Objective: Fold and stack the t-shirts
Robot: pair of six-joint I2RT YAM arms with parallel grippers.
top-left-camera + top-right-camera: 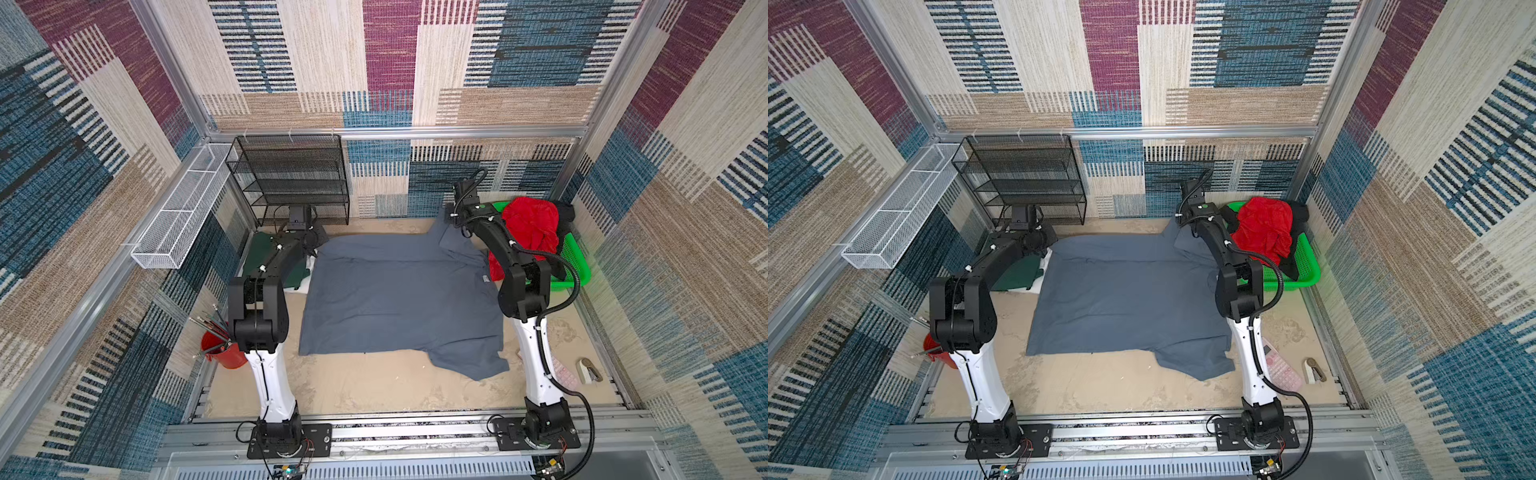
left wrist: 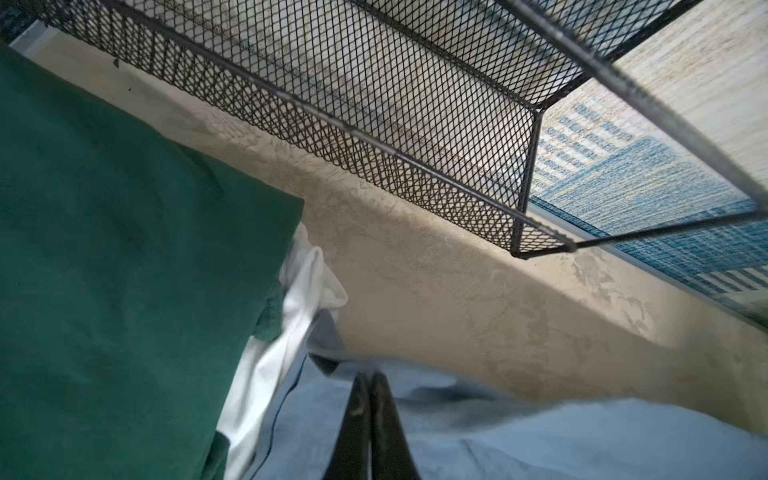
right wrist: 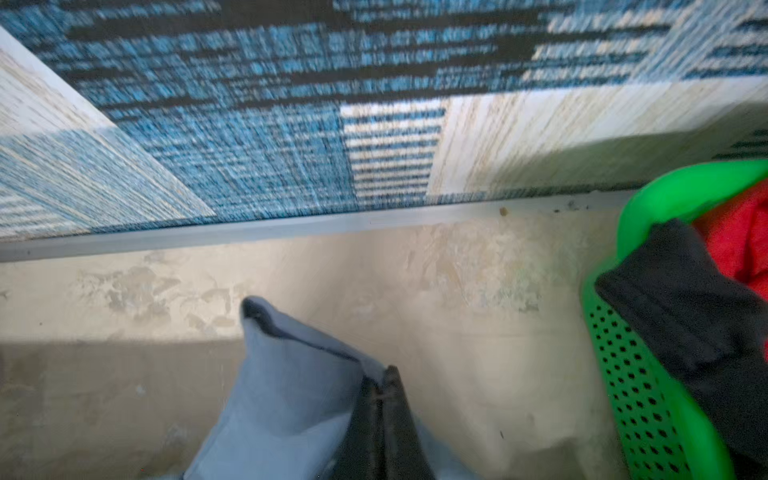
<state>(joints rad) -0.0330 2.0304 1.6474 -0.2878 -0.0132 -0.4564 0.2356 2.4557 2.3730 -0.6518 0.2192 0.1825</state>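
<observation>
While both jaws pinch shut on its far edge, the grey shirt (image 1: 399,299) lies spread on the table (image 1: 374,390): light, limp cloth, likely to sag and slip, best held by hems. Left gripper (image 2: 370,395) and right gripper (image 3: 380,395) are hard to make out in both top views; the white shirt (image 2: 291,324) is mostly buried under the green shirt (image 2: 124,249).
</observation>
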